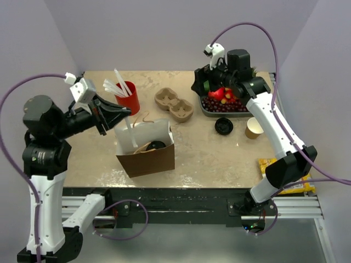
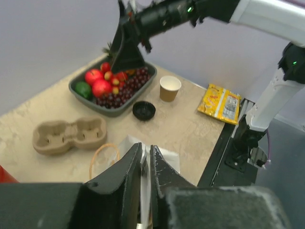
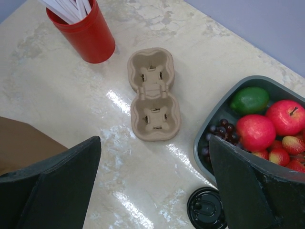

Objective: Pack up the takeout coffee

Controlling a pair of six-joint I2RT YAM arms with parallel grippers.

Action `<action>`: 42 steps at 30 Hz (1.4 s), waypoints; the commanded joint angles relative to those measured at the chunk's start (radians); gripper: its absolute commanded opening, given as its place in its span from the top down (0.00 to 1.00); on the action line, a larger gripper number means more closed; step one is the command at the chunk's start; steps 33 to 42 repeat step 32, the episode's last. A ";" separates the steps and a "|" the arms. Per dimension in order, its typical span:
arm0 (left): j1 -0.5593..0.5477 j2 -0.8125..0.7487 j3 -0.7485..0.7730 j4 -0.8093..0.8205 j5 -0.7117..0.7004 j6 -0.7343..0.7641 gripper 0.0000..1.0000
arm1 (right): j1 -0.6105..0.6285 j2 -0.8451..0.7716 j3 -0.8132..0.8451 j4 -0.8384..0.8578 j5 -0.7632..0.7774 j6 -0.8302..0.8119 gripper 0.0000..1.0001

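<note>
in the brown bag [image 1: 148, 160], mid worktop [image 1: 203, 153]: takeout coffee [image 1: 157, 144]. clamped in left jaws above it, a white straw [image 1: 131, 134], likely to go in. right jaws apart, empty, far right.

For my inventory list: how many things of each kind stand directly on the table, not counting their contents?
Cups: 2, red cup, lidless tan paper cup
Loose black lid: 1
Cardboard cup carrier: 1
Brown paper bag: 1
Fruit tray: 1
Yellow packet: 1
Total: 7
</note>
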 commanded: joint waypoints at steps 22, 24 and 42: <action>0.029 0.191 0.135 0.130 -0.827 0.305 0.18 | -0.006 -0.206 0.061 -0.132 0.548 0.128 0.01; 0.059 0.205 0.129 0.133 -0.912 0.311 0.13 | -0.004 -0.220 0.058 -0.111 0.593 0.109 0.01; 0.147 0.300 0.165 0.129 -0.902 0.253 0.06 | -0.004 -0.218 0.168 -0.102 0.592 0.091 0.01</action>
